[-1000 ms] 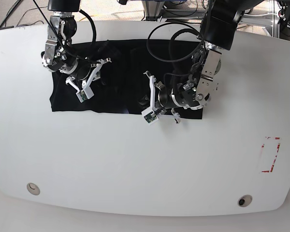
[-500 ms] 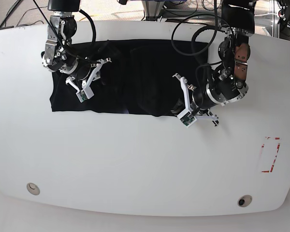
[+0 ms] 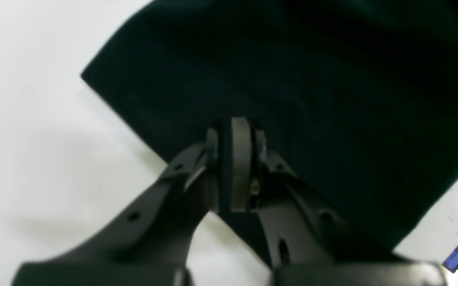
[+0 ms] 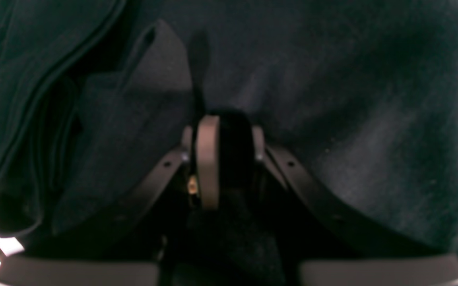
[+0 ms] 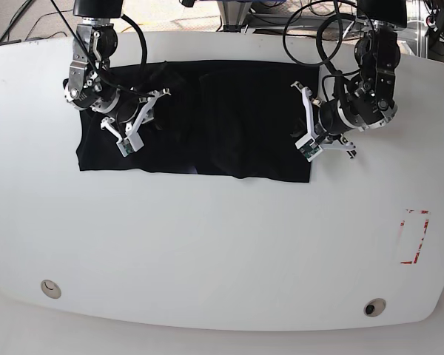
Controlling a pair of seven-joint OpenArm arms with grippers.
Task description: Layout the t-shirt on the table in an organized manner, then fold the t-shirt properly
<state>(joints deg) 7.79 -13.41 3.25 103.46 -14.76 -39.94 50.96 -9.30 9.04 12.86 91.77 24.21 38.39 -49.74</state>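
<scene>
Item: the t-shirt (image 5: 200, 118), black, soft, lying flat on the far half of the table (image 5: 207, 251). We record it as a wide dark band, its long axis running left to right, its near hem fairly straight, with some bunching and folds toward its left end.

Left gripper (image 5: 308, 145): at the right end of the cloth, beside the near-right corner. In its wrist view we see the jaws drawn together with nothing between the pads (image 3: 240, 159), so we judge it hovering over the t-shirt's edge (image 3: 332, 99).

Right gripper (image 5: 127, 140): over the left end, also nearer that edge than the middle. In its wrist view the jaws are slightly apart with no cloth between them, rumpled layers (image 4: 54, 119) lying to one side.

Governing relation: the cloth lies flat below the two grippers, each arm hovering over the end nearest it. We judge the layout stage well advanced; the left-end folds remain to be smoothed.
</scene>
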